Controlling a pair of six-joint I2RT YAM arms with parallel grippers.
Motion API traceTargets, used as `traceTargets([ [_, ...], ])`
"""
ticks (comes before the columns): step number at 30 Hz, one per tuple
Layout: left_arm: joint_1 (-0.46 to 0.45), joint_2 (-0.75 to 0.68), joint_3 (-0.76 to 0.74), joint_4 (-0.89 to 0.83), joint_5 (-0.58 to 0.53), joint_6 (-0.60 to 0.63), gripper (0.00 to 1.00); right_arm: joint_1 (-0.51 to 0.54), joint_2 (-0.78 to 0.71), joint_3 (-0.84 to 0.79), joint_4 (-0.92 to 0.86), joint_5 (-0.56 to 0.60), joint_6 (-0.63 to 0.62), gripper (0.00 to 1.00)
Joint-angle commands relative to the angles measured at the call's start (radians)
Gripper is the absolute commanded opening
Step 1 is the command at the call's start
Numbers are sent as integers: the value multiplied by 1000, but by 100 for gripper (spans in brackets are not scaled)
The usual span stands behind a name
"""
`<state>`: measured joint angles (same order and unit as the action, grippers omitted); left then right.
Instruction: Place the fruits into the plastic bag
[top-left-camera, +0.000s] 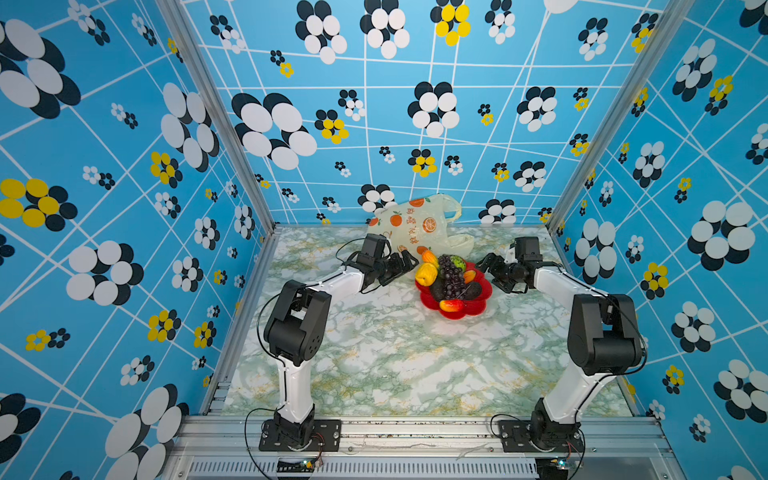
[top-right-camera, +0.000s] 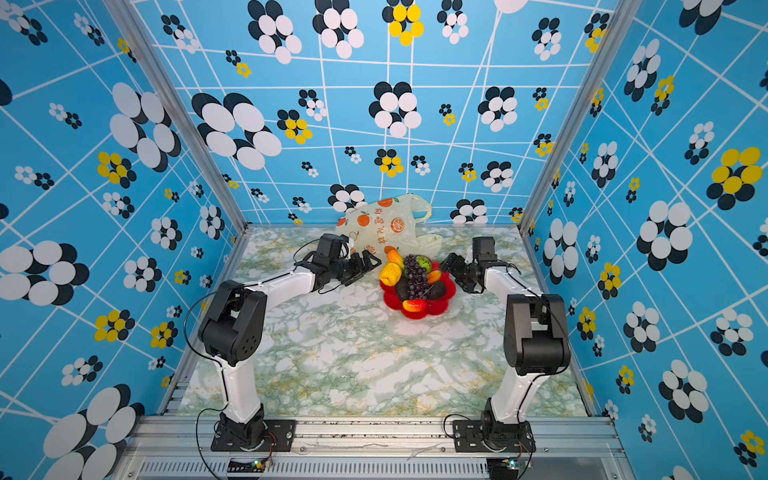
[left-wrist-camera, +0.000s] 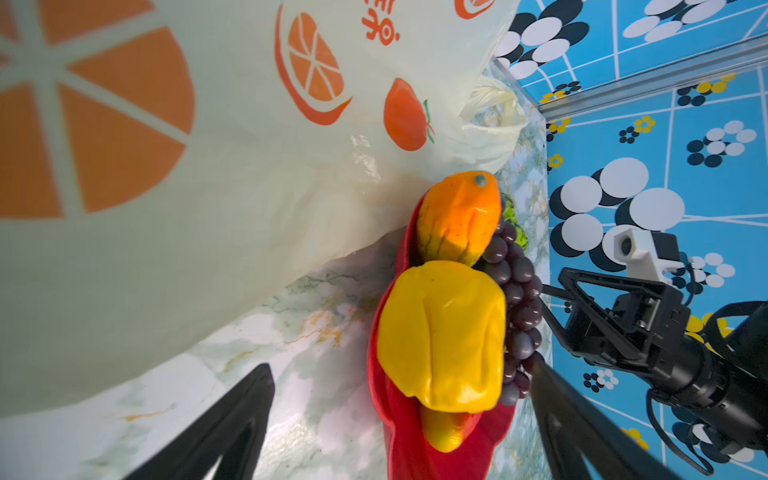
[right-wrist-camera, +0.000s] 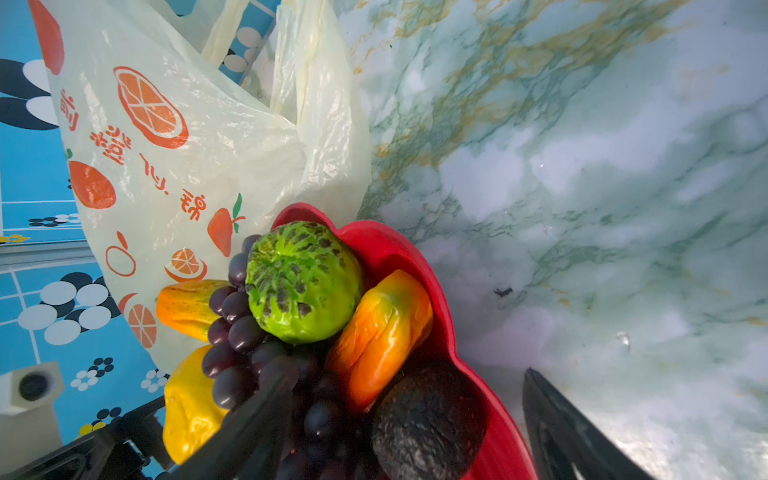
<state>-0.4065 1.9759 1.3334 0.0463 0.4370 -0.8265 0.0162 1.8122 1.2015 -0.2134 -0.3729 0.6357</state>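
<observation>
Fruits: all piled on the red flower-shaped plate; none is in the bag.
Grape bunch: dark purple, glossy round beads, running through the middle of the pile.
Green fruit: round, bright green, ribbed with dark flecks; sits at the far end of the pile, against the grapes.
Mangoes: one plain yellow and one orange on my left side of the plate; one orange-red on my right side; one red-yellow at the near rim.
Avocados: two, nearly black with rough skin; one lies beside the orange-red mango, the other on the opposite side of the grapes.
Plastic bag: thin, crinkled, cream and translucent, printed with oranges, orange slices and red characters. It stands at the back of the table, just behind the plate, handles toward my right side.
Left gripper: jaws spread wide, nothing between them. I hold it just beside the plate, next to the yellow mango and in front of the bag.
Right gripper: jaws parted, nothing grasped. It sits just beside the opposite rim of the plate. In the right wrist view one finger crosses in front of the grapes; whether it touches them I cannot tell.
</observation>
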Motion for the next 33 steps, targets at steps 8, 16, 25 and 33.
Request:
traceTargets([
  [8, 33, 137, 147, -38, 3, -43, 95, -7, 103, 82, 68, -72, 40, 77],
  [16, 31, 167, 130, 60, 42, -118, 92, -8, 138, 80, 107, -143, 44, 58],
  [25, 27, 125, 96, 67, 61, -126, 93, -10, 103, 17, 77, -118, -9, 50],
  [33, 26, 64, 23, 82, 66, -126, 93, -23, 62, -48, 47, -97, -49, 43],
])
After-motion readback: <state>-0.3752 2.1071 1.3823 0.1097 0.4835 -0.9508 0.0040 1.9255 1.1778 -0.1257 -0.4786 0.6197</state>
